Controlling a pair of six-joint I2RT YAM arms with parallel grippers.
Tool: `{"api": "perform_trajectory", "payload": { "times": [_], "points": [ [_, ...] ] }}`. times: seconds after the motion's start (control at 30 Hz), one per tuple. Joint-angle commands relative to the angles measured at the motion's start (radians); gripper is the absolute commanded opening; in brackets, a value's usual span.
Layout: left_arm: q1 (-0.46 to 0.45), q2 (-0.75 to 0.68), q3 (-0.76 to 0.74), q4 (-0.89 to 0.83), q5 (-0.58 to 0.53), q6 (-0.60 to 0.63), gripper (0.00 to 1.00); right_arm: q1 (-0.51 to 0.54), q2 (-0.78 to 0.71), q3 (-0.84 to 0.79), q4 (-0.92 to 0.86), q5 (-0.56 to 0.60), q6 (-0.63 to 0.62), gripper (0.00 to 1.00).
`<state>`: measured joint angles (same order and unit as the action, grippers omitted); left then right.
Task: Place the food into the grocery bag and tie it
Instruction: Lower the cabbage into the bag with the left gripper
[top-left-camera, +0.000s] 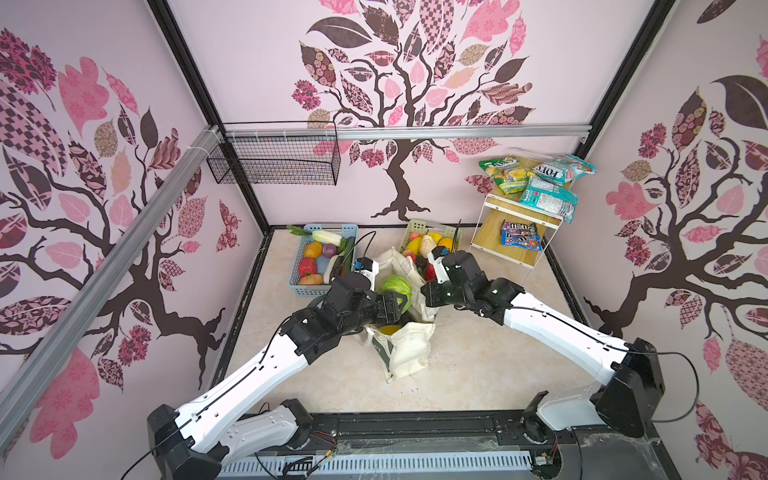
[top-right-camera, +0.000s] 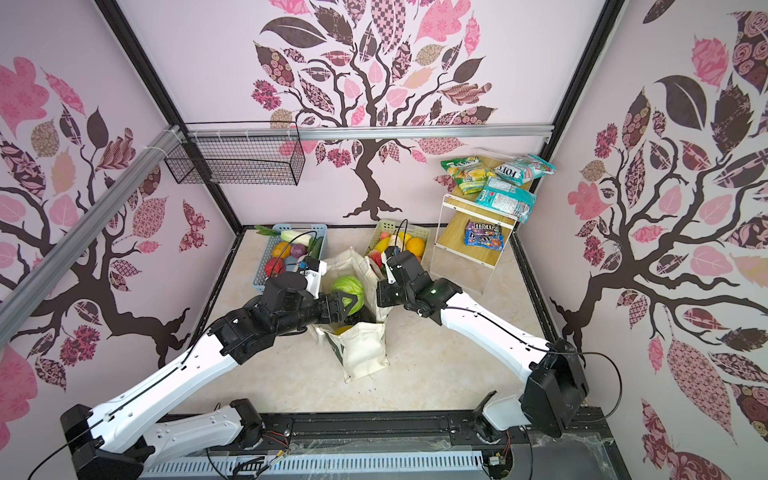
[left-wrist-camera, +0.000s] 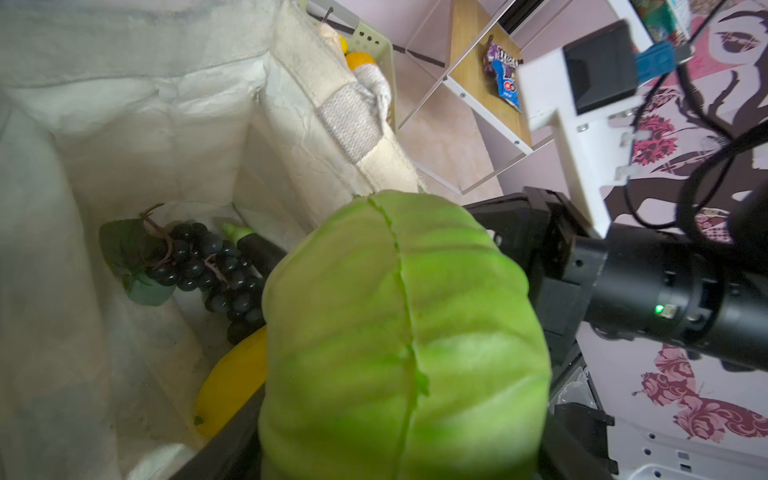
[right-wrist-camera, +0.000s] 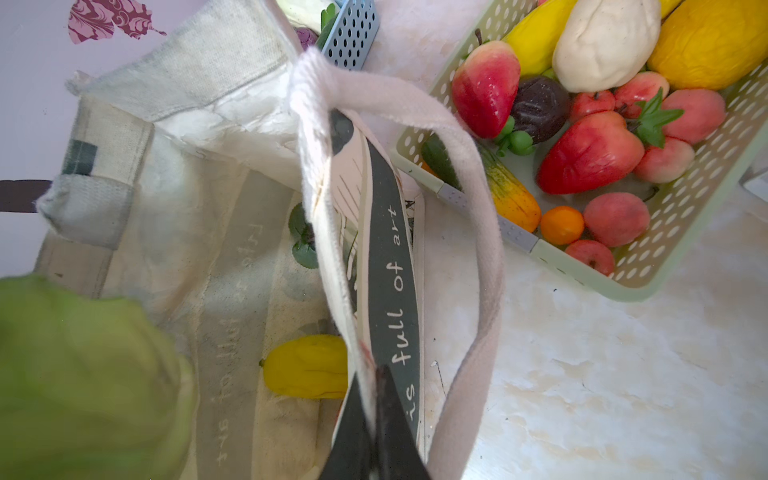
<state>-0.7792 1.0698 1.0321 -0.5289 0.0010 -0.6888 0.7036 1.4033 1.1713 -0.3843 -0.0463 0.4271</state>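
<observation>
1. Grocery bag (top-left-camera: 409, 353) open at bench (top-left-camera: 478, 365) centre, dark grape bunch (left-wrist-camera: 208, 266) and yellow oval fruit inside
2. Left gripper (top-left-camera: 400, 302) clasps round green cabbage (top-left-camera: 390, 286) above the bag's mouth
3. Right gripper (right-wrist-camera: 374, 399), jaws closed, pinches the bag's rim
4. Blue basket (top-left-camera: 349, 227) and green basket (top-left-camera: 446, 231) stand at the far edge

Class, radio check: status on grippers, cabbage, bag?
Left gripper shut on cabbage, over bag mouth. Right gripper pinching bag rim open. Grapes, yellow oval fruit already inside. Nothing blocking.
</observation>
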Motion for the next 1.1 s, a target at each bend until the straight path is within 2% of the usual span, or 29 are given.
{"api": "perform_trajectory", "payload": {
  "times": [0.0, 0.7, 1.07],
  "points": [
    [-0.002, -0.014, -0.049, -0.015, -0.042, -0.006, 0.71, -0.002, -0.042, 0.01, -0.015, 0.027, 0.01, 0.0],
    [-0.002, 0.079, -0.14, -0.025, -0.088, -0.002, 0.71, -0.002, -0.046, 0.024, -0.011, 0.024, 0.018, 0.0],
    [-0.004, 0.191, -0.144, -0.027, -0.113, 0.0, 0.72, -0.001, -0.052, 0.016, 0.004, 0.003, 0.018, 0.0]
  ]
}}
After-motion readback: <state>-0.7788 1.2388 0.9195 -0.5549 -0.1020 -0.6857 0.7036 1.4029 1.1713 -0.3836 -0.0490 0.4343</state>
